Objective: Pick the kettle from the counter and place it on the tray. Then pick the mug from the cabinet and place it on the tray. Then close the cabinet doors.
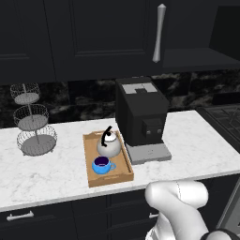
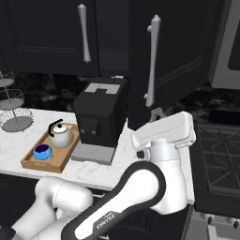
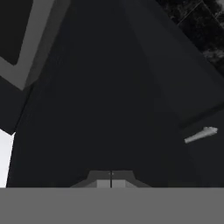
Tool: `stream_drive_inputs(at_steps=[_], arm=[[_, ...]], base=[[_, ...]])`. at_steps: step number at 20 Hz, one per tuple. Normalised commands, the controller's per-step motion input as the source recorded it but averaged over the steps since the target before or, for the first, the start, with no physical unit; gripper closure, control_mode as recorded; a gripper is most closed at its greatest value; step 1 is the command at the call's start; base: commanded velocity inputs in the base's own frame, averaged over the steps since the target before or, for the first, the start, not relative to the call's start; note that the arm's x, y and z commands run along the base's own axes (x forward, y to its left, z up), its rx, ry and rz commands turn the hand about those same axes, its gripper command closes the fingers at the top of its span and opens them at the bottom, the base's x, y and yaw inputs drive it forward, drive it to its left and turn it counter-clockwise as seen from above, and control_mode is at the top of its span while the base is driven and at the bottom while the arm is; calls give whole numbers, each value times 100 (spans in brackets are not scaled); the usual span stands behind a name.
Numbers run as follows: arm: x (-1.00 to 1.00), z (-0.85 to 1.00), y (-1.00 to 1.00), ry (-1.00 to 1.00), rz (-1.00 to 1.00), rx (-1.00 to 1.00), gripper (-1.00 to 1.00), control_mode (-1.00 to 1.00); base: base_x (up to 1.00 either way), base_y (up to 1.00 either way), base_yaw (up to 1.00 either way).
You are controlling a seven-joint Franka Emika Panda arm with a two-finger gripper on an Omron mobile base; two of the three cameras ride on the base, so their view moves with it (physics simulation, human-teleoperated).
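The kettle (image 1: 108, 144) stands upright on the tray (image 1: 93, 176), at its far end, with the black arched handle on top. The mug (image 1: 102, 165) sits just in front of the kettle on the same tray, its dark purple inside facing up. The tray rests on the counter (image 1: 51, 171), just left of the black coffee machine (image 1: 140, 112); a three-tier wire basket stand (image 1: 32, 122) stands well apart at the counter's left. Above, the cabinet doors (image 2: 47, 33) carry pale bar handles; the right-hand door (image 2: 176, 61) stands angled outward from the cabinet front. The gripper (image 3: 111, 180) faces a flat black panel at close range, its fingertips (image 3: 103, 182) pressed together, pinching nothing.
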Motion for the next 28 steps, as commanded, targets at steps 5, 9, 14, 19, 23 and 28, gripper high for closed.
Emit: stream_drive_inputs(at_steps=[5,9,14,19,23,28], arm=[[17,39,49,20,6,-13,100,-100],[32,51,34,24,2,-5,100,-100],[41,41,20,28,1,0,100,-100],[43,33,17,29,0,0,100,-100],[54,3,25,24,0,-1,100,-100],[74,-19,54,5,0,-4,100,-100]], base=[[0,0,0],[0,0,0],[0,0,0],[0,0,0],[0,0,0],[0,0,0]])
